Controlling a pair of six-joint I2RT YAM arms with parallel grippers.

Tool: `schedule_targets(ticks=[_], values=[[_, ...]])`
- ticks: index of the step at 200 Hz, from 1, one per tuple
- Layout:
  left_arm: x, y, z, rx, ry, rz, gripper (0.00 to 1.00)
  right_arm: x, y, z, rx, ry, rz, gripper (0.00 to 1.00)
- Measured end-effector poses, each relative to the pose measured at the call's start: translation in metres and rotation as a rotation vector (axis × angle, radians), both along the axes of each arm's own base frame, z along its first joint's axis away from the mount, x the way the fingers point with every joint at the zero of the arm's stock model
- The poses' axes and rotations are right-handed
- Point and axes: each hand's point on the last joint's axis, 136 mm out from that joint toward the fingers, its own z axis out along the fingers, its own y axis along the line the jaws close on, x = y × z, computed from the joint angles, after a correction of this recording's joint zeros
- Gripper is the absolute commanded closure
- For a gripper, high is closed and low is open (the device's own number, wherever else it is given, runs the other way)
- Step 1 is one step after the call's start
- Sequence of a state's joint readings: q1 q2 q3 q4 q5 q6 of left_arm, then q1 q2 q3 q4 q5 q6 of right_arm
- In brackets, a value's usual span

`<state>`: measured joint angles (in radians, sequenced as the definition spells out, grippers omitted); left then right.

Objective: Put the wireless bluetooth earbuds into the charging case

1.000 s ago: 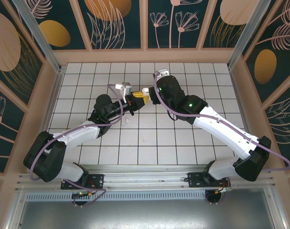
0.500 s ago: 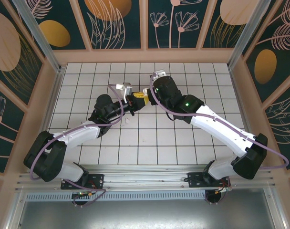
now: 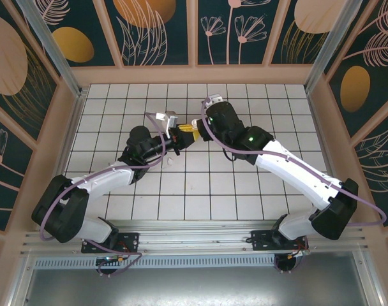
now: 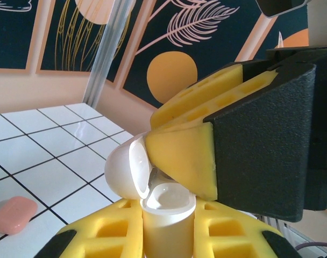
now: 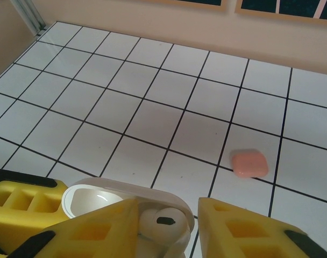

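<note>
My left gripper [image 4: 168, 228] is shut on the white charging case [image 4: 169, 212], holding it upright above the tiles with its lid [image 4: 123, 172] swung open. My right gripper [image 5: 166, 216] hovers right over the case mouth. A white earbud [image 5: 159, 221] sits in the case between its yellow fingers [image 5: 99, 228]. The left one is against the earbud and the right one stands off with a gap, so the jaws are open. In the top view the two grippers [image 3: 178, 135] [image 3: 193, 127] meet tip to tip at the table's middle back.
A salmon-pink rounded piece [image 5: 249, 163] lies flat on the white tiles, also seen low left from the left wrist [image 4: 13, 214]. Wooden walls and a metal post [image 4: 107, 51] ring the tiled floor [image 3: 245, 102].
The right arm has shifted slightly left over the case, and its jaws have spread a little wider. The left arm and the case have stayed put.
</note>
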<state>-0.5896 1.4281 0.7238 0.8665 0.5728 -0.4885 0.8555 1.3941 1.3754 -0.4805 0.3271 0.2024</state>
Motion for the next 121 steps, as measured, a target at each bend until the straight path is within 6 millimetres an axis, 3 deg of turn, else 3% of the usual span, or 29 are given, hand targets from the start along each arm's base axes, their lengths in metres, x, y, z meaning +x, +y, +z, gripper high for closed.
schedule_targets(ticks=[121], values=[[-0.0027, 0.0015, 0.0065, -0.008, -0.013, -0.001, 1.0, -0.0049, 0.0034, 0.002, 0.131, 0.134, 0.045, 0.56]])
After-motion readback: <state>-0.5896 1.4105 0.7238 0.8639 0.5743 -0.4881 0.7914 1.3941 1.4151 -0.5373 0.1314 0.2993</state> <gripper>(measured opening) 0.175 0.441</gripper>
